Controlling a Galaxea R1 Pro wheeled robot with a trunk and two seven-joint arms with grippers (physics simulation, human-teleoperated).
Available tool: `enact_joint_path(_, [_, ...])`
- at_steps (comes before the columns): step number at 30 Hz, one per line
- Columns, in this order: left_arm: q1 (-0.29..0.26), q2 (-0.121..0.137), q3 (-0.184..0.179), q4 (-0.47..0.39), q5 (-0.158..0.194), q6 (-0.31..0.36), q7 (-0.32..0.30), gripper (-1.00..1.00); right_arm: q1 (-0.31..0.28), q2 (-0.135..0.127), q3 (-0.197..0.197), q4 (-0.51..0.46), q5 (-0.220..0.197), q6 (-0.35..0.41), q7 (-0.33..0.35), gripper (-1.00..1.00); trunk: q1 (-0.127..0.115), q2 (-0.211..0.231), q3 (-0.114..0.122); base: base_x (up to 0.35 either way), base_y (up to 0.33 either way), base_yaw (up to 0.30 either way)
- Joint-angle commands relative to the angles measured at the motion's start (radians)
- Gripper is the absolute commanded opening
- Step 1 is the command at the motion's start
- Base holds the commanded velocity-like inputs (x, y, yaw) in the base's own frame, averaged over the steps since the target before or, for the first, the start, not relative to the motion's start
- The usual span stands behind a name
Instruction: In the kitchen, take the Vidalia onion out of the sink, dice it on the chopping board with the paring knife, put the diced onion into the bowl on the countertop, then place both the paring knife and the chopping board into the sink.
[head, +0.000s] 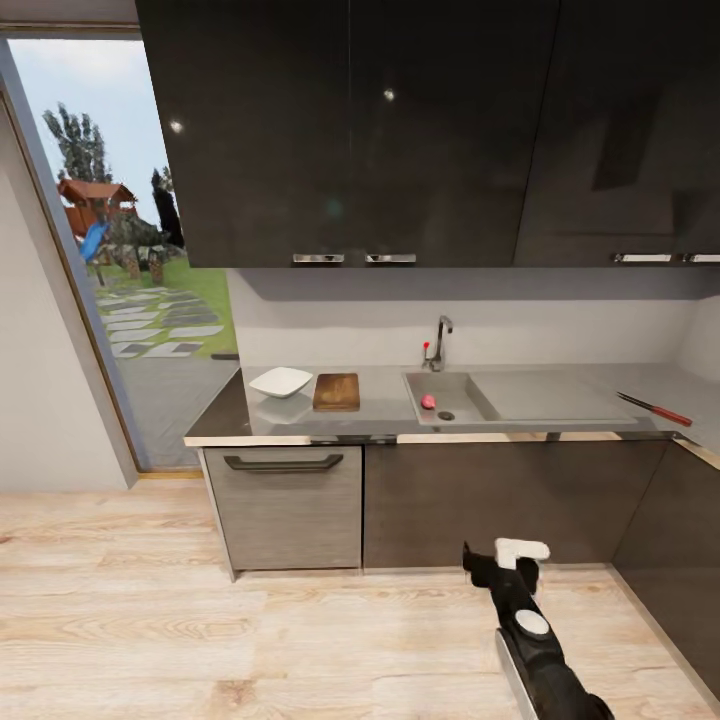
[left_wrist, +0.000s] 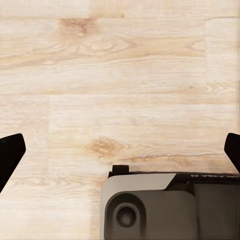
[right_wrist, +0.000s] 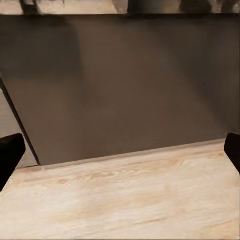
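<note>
The robot stands back from the kitchen bench (head: 560, 380), a glossy grey slab running left to right under dark wall cabinets (head: 400, 130). Set into the bench is the sink (head: 470, 400), with its tap (head: 440, 345) and red knob at the far edge and a flat drainboard stretching to the right. The Vidalia onion (head: 428, 402) lies inside the basin, just beside the round drain. Left of the sink the chopping board (head: 337, 391) lies flat on the bench, and the white bowl (head: 281, 381) sits just left of the board, apart from it. The paring knife (head: 655, 408) lies well to the right, past the drainboard, red handle toward the right end. Below, dark drawer fronts (head: 285, 505) face a pale wooden floor (head: 150, 620). The right arm reaches forward low over the floor, its right gripper (right_wrist: 120, 150) pointing at the cabinet base, fingers (right_wrist: 10, 152) spread wide at the picture's edges with nothing between them. The left gripper (left_wrist: 120, 150) looks down at the floor planks, its fingers (left_wrist: 10, 152) likewise wide apart and empty.
</note>
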Motion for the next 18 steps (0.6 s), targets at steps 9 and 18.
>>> enact_joint_path(9, [0.001, -0.002, -0.001, -0.004, 0.003, 0.0, 0.0, 1.0, -0.313, 0.11, 0.004, -0.01, 0.132, 0.268, -0.007, 1.0, 0.0, -0.001, 0.0, 0.0, 0.0, 0.0])
enact_joint_path(18, [0.001, 0.004, 0.007, -0.005, 0.008, 0.001, 0.0, 1.0, -0.646, 0.128, 0.008, 0.235, 0.194, 0.366, -0.006, 1.0, 0.0, -0.001, 0.0, 0.038, 0.0, 0.0])
